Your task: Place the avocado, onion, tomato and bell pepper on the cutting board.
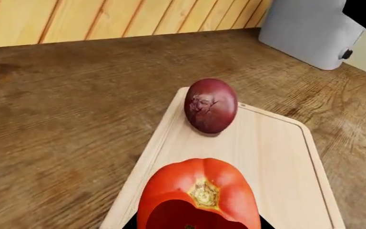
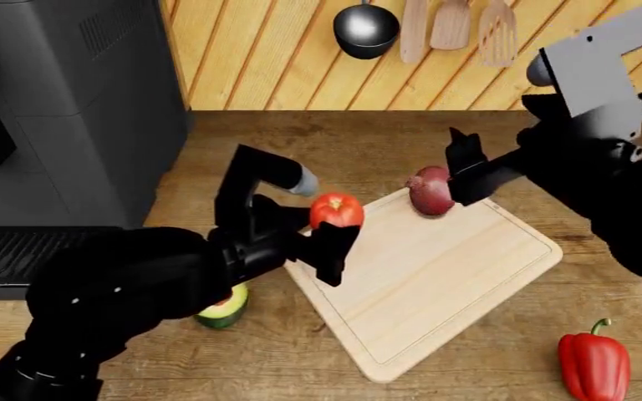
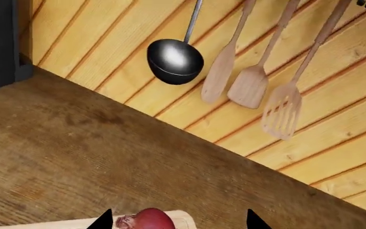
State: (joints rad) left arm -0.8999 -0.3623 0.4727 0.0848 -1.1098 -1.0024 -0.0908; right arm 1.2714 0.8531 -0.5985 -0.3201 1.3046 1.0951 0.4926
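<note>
The tomato [image 2: 336, 210] sits clamped in the left gripper [image 2: 330, 234] above the cutting board [image 2: 455, 276], where the onion [image 2: 430, 190] rests just beyond the right gripper's [image 2: 468, 171] spread, empty jaws. Only the head view shows the avocado [image 2: 223, 309] and bell pepper [image 2: 593, 364] on the table [image 2: 298, 368]. No writing is legible.

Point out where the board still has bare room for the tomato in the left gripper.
The cutting board is bare through its middle and near end toward the bell pepper. Its far corner is crowded: the onion, the right gripper.
</note>
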